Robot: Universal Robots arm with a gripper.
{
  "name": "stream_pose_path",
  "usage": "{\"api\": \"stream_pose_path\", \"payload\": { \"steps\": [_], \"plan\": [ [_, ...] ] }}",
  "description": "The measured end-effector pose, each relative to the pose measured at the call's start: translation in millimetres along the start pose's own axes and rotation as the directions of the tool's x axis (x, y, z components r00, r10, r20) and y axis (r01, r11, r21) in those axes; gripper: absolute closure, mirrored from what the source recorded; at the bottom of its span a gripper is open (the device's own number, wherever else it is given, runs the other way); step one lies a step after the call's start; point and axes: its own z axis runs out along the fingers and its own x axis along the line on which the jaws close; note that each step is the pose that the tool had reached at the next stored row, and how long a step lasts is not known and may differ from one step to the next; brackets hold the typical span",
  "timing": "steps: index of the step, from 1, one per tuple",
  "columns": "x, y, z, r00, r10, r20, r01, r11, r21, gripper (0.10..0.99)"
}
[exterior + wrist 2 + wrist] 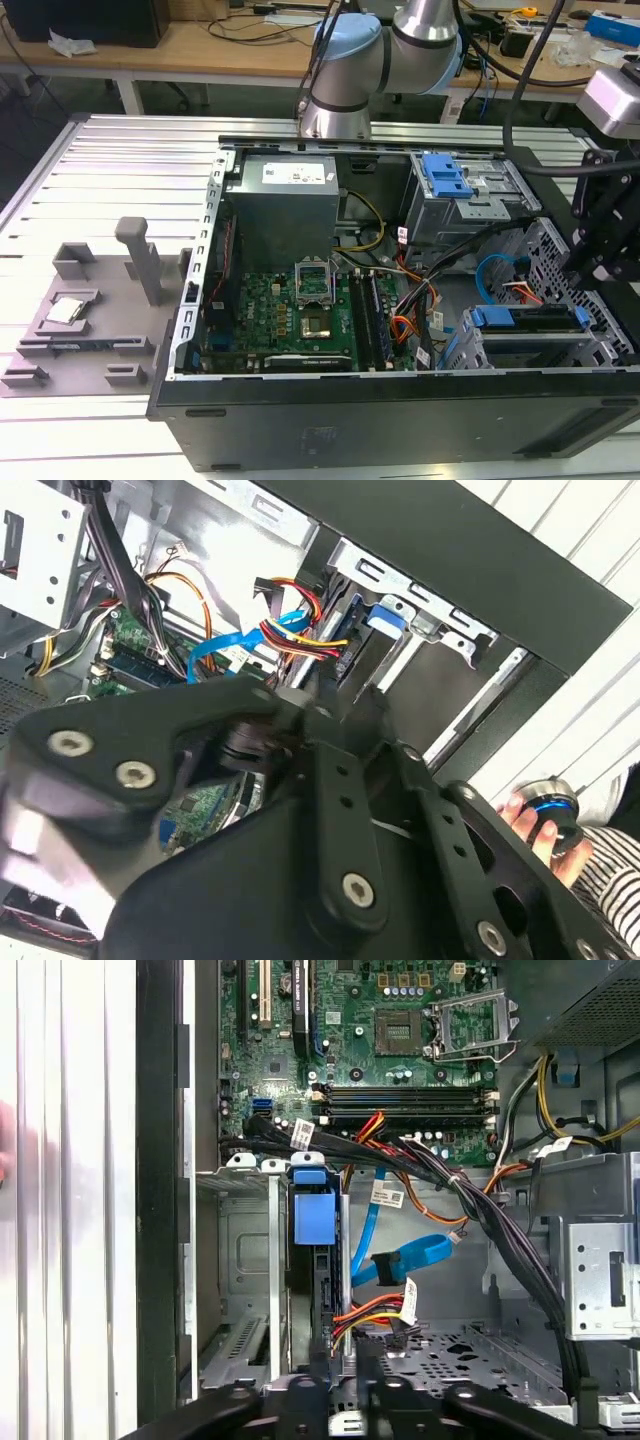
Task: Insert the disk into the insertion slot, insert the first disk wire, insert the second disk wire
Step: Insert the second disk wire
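In the exterior view I see the gripper [592,262] hanging at the exterior view's right edge, over the front end of the open computer case [300,420]. The disk [528,320] is low in the right part of the frame, just below the gripper and toward the exterior view's left. It stands on edge with its long side running across the picture, and it looks seated in the slot [520,352]. I cannot tell whether the gripper is apart or together.

In the second wrist view the gripper's black body stands in the foreground. Beyond it the blue end of the disk [385,615] sits between the slot's metal rails, close to the red-and-yellow wire bundle [300,625] and the blue cable [230,645].

In the first wrist view the disk [312,1218] stands edge-on, its long axis running straight away from the gripper [365,1405] toward the motherboard [380,1030]. The blue cable and the wire bundle lie just beside the disk, on the side away from the case wall. Their plugs look loose to me, though I can't be sure.
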Motion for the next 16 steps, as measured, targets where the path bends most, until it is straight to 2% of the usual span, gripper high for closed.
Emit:
{"api": "stream_pose_path", "payload": {
  "steps": [1,2,5,6,9,10,13,16],
  "plan": [
    [0.0,0.0,0.0,1.0,0.0,0.0,0.0,1.0,0.0,0.788],
    [0.0,0.0,0.0,1.0,0.0,0.0001,0.0,1.0,0.0,0.725],
    [-0.8,1.5,-0.3,1.0,0.0,-0.0006,0.0,1.0,0.0,0.725],
    [-4.0,4.4,0.1,1.0,0.0,-0.0002,0.0,1.0,0.0,0.725],
    [-26.0,13.9,0.9,1.0,0.0,-0.0001,0.0,1.0,0.0,0.725],
    [-30.5,18.4,1.5,1.0,-0.001,-0.0001,0.001,1.0,0.0,0.725],
    [-31.7,32.0,3.2,1.0,-0.005,-0.0003,0.005,1.0,0.0,0.725],
    [-31.5,37.6,4.8,0.9997,-0.026,-0.0009,0.026,0.9997,0.0,0.725]
  ]
}}
